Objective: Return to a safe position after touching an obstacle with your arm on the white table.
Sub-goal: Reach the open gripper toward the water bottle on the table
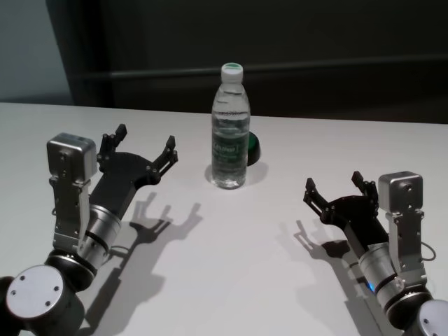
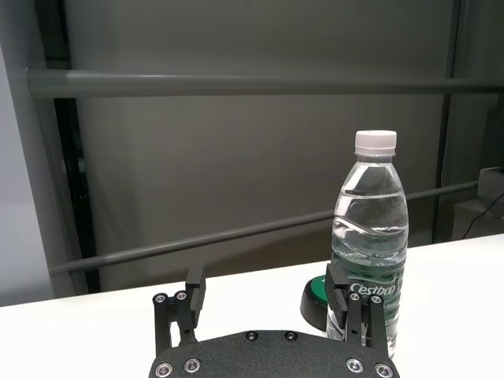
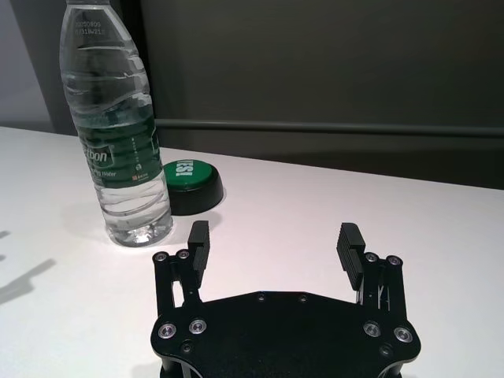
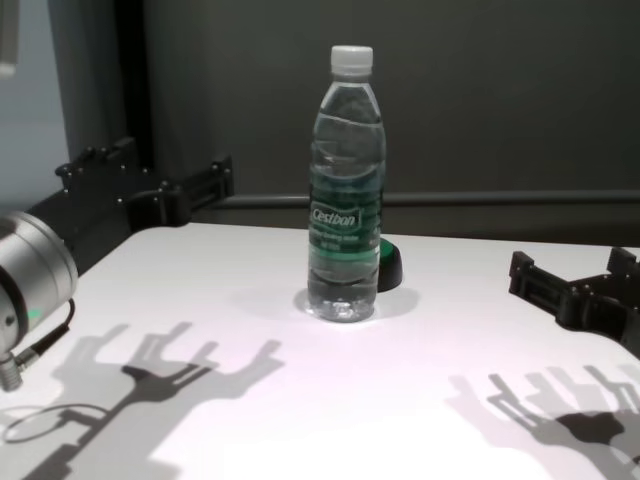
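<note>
Nearest on the white table point(image 1: 231, 266), either side of the water bottle point(image 1: 230, 129), the left gripper point(image 1: 145, 145) and right gripper point(image 1: 337, 187) hover with jaws spread, gripping nothing. The bottle stands upright mid-table, cap up. Just behind it sits a dark dome point(image 1: 253, 147).

Left arm: extended from 7 o'clock in the head view toward 1 o'clock, wrist raised above the surface, left gripper point(image 1: 143, 143) with fingers point(image 1: 169, 148) spread wide, holding nothing. Right arm: extended from 5 o'clock toward 11 o'clock, lower and closer to the body, right gripper point(image 1: 334, 187) likewise spread apart, holding nothing.
</note>
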